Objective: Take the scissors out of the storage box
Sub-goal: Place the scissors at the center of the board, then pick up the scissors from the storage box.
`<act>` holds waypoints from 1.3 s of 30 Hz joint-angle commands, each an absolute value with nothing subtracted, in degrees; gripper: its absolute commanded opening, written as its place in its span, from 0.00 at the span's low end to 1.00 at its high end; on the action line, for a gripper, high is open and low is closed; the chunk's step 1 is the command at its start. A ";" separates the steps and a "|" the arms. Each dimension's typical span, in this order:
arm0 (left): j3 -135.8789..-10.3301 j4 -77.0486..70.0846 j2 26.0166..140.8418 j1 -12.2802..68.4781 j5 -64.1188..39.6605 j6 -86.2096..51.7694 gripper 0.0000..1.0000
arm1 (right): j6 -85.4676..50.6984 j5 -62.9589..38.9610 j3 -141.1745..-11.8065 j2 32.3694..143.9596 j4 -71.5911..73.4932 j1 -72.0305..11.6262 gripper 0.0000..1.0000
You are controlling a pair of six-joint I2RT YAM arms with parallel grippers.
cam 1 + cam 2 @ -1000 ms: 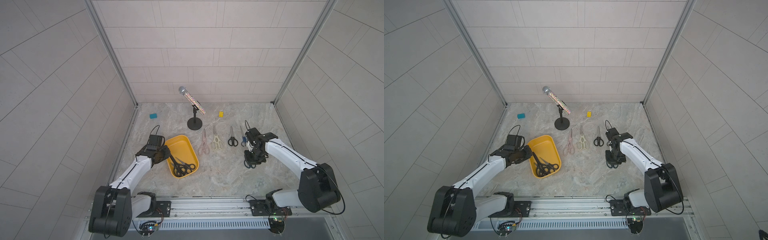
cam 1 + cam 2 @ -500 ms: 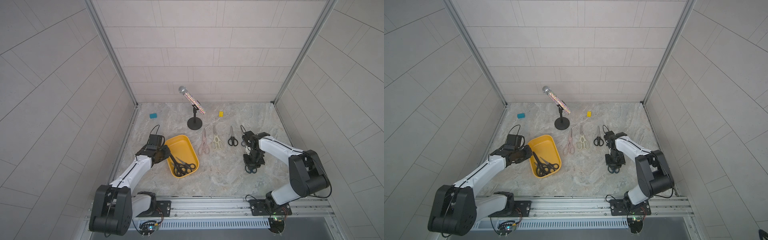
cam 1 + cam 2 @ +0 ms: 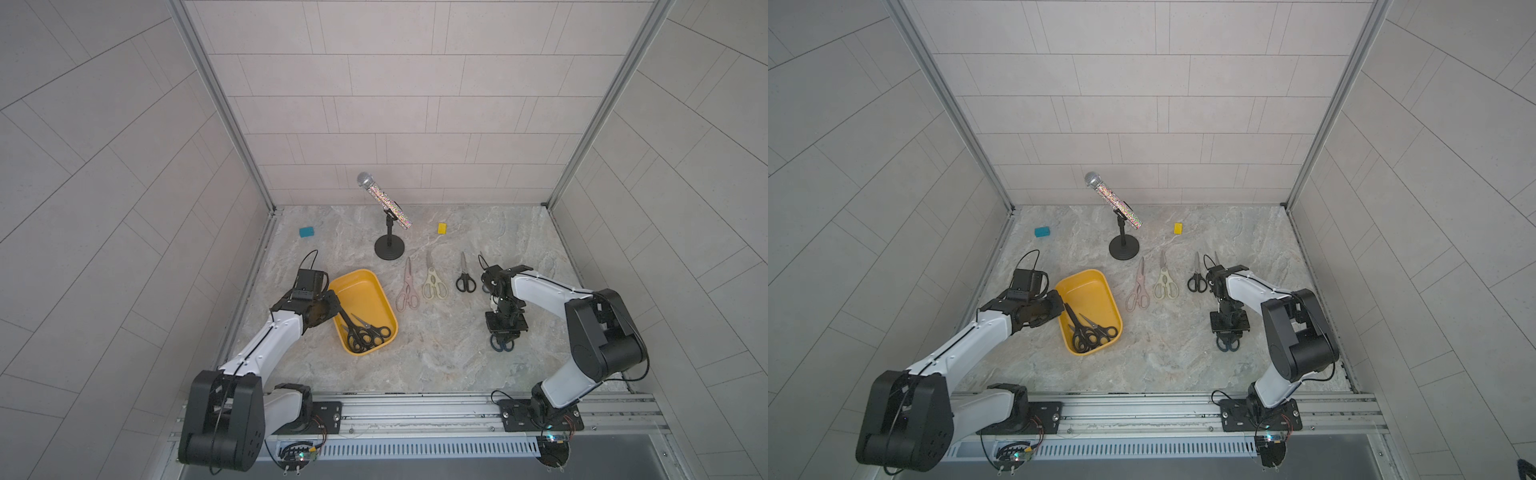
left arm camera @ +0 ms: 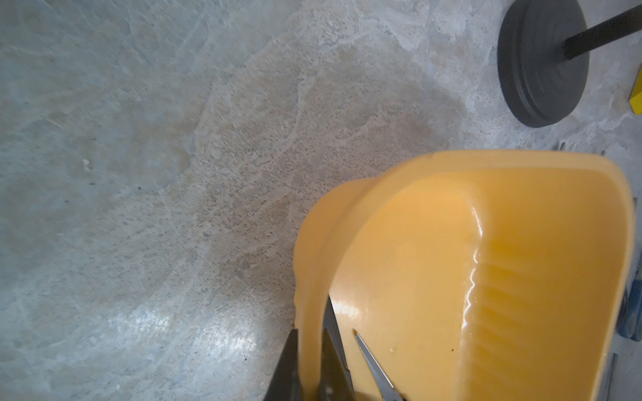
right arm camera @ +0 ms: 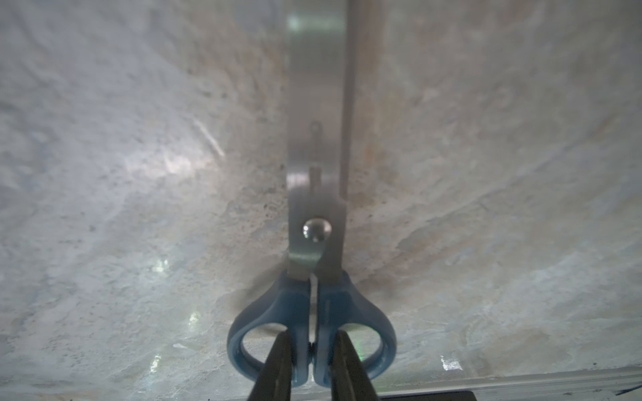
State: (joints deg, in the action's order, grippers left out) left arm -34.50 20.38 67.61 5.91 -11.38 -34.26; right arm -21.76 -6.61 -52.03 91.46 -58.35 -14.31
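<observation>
Setting blue scissors (image 5: 314,250) down well apart from the box (image 3: 361,293), the right claw (image 5: 311,335) pinches their handles; next, let go. Meanwhile the left claw (image 4: 309,333) pinches the box rim.

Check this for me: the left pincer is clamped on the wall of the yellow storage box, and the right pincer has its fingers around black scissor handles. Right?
Not quite. The scissors in the right pincer have blue handles, not black; the right wrist view shows it. The left pincer is clamped on the storage box wall, as you said.
</observation>
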 commanded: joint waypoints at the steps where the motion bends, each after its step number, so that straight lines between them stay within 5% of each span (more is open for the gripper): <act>1: -36.13 18.90 66.71 5.54 -11.43 -34.52 0.00 | -21.80 -5.19 -52.30 87.71 -59.83 -14.24 0.30; 5: -36.20 19.07 67.15 5.51 -11.62 -34.37 0.00 | -21.71 -4.76 -53.70 83.79 -60.40 -14.24 0.42; 12: -35.68 18.33 66.44 5.54 -11.74 -34.35 0.00 | -23.16 -8.74 -60.40 79.48 -58.45 -17.75 0.42; 18: -35.49 17.39 67.15 5.53 -12.48 -34.31 0.00 | -28.17 -11.47 -64.83 78.30 -45.17 -29.71 0.39; 28: -33.63 12.50 65.14 5.54 -13.57 -35.13 0.00 | -29.49 -12.18 -73.60 88.37 -28.99 -48.07 0.37; 39: -33.18 11.31 63.66 5.70 -12.88 -34.57 0.00 | -24.70 -13.87 -83.92 103.78 -29.52 -56.89 0.36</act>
